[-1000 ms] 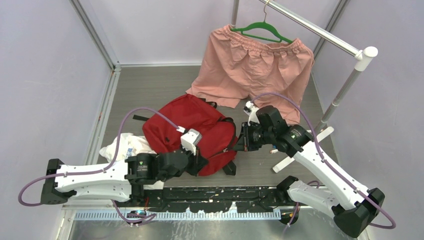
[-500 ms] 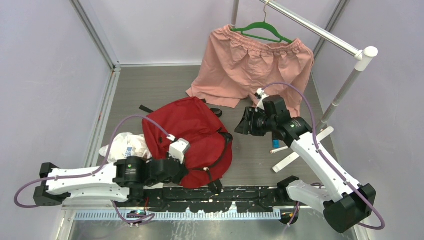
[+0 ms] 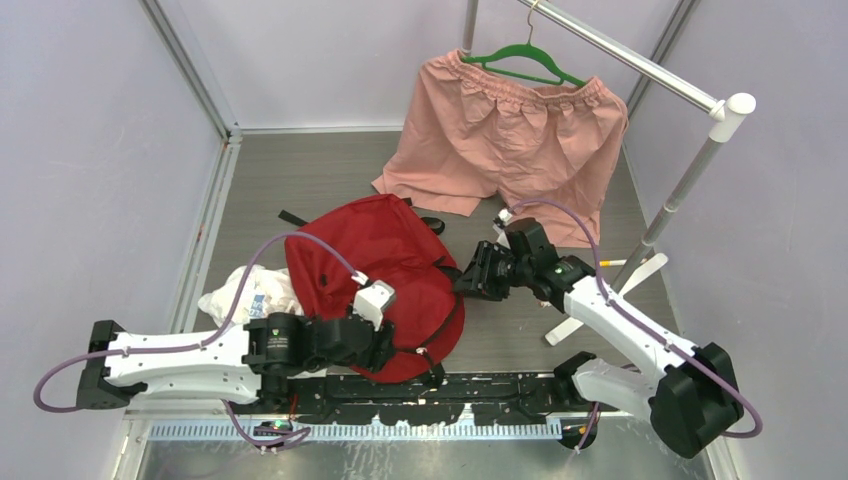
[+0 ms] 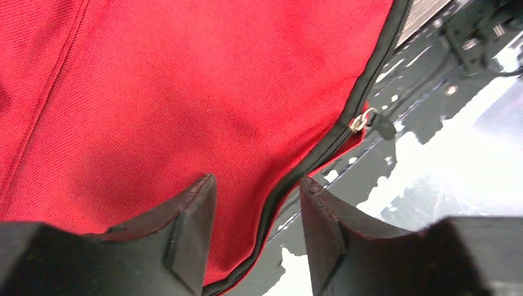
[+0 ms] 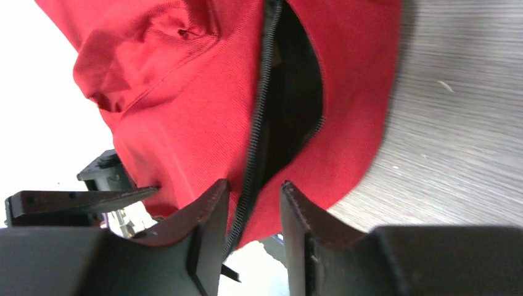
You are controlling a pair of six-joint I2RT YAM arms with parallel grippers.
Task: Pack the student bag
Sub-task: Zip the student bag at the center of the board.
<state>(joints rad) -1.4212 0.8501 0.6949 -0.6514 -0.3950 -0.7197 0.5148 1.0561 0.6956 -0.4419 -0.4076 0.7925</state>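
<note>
The student bag (image 3: 385,255), a big red backpack with black zippers, lies in the middle of the table, its lower edge near the front rail. My left gripper (image 3: 388,348) is low over the bag's near edge. In the left wrist view this gripper (image 4: 256,182) is open, with the red fabric and a black zipper (image 4: 336,139) running loosely between the fingers. My right gripper (image 3: 466,280) is at the bag's right side. In the right wrist view it (image 5: 251,188) stands open astride the zipper (image 5: 259,123) of a gaping pocket (image 5: 299,92).
Pink shorts (image 3: 505,135) hang from a green hanger (image 3: 525,60) on a metal rack (image 3: 690,175) at the back right. A white plastic bag (image 3: 245,295) lies left of the backpack. The rack's white foot (image 3: 562,327) is under my right arm.
The bag was dragged toward the near edge and turned. My left gripper has opened off its edge. My right gripper let go, moved away, then came back to the bag's right side.
</note>
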